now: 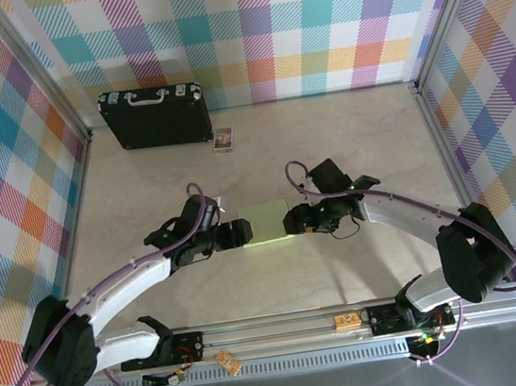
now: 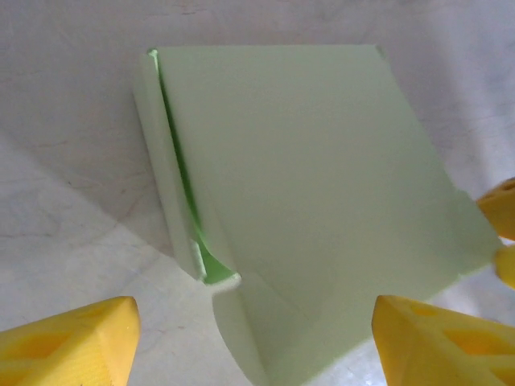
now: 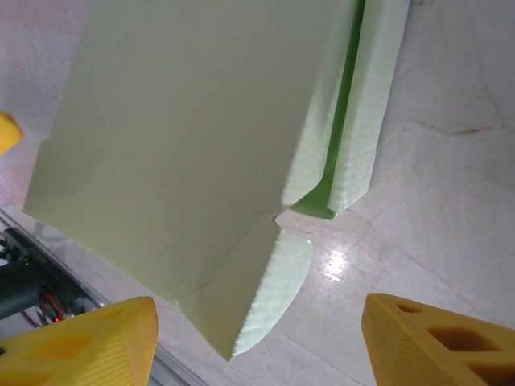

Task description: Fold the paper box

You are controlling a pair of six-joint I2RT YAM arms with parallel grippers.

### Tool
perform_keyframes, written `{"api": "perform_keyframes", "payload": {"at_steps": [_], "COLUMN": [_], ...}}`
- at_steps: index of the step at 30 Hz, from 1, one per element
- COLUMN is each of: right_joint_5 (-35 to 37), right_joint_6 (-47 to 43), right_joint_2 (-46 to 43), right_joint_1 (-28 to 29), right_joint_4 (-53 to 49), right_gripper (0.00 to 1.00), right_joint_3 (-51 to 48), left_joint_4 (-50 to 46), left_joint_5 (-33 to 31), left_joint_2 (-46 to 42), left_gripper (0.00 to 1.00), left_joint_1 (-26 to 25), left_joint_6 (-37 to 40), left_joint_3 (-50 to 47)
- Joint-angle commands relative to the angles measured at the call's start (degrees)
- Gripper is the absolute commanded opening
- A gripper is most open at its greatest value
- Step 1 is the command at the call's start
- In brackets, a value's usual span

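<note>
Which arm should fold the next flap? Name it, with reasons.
Probably left: the left hand is open and the end flap of the paper box runs deep between its fingers; at the open right hand the flap reaches in less.

Matt thin-card paper box (image 2: pixel 322 177), glossy smooth table (image 3: pixel 451 161)
</note>
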Motion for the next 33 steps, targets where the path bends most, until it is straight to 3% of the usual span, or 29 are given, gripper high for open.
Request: {"api": "perform_keyframes", "payload": {"at_steps": [1,5,20,33], "right_joint_5": [2.14,0.85,3.65,4.64], "right_joint_6": [-3.22,-3.2,-5.65,-8.36], "right_joint_2": [2.89,3.93,8.84,6.92], "right_joint_1": [-0.85,-0.87,-1.11,-1.33], "right_joint_4": [-4.44,-3.22,-3.61,-5.67], "right_gripper": [0.67,0.66,0.65,0.65], "right_joint_3": [1.68,1.1,2.11,3.6], "left_joint_4": [-5.57,-4.79,-1.06,0.26], "left_joint_5": [-2.49,-0.43,2.03,4.13], "left_joint_2": [4.78,7.74,14.04,16.6], "left_gripper": [0.73,0.68,0.64,0.6], "left_joint_1": [1.33,1.58,3.18,4.78], "left_joint_6": [4.69,5.22,6.26,6.84], "left_joint_3": [3.6,4.26,1.66,2.32]}}
